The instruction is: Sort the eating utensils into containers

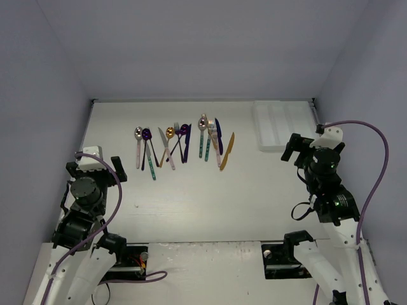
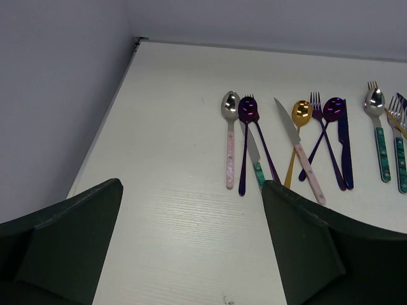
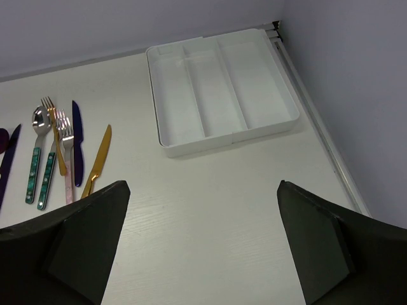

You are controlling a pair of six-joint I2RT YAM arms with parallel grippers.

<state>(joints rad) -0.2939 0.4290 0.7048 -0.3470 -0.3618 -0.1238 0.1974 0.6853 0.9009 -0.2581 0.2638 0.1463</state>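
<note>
**Both fingers open, utensils in one row ahead, tray at the far right**

The left fingers [image 2: 70, 235] are spread wide and hold nothing, and the right fingers [image 3: 79, 241] are the same. Both hang over the near part of the worktop [image 1: 210, 203], well apart from every object.

From the left fingers, the utensils [image 1: 184, 136] lie farther away and to the right. The closest one is the silver spoon with pink handle [image 2: 229, 149], at the left end of the row. From the right fingers, the row lies far and to the left, and the gold knife [image 3: 98, 159] is its right end. The tray [image 3: 257, 82] is almost straight ahead of them, in the far right corner.

So I judge the right arm nearer to the tray and to the right end of the row, and the left arm nearer to the left end. Each utensil has its long axis roughly near to far, with the head at the far end and the handle toward the arms. Several cross or touch each other. The compartments [image 3: 191, 89] run in nearly the same direction, so little turning should be needed.

Count: one tray with three compartments, and no utensil is in it yet. As far as the overlaps allow, there are fifteen utensils: five spoons [image 2: 301, 114], five forks [image 2: 316, 103] and five knives [image 2: 344, 140].
</note>
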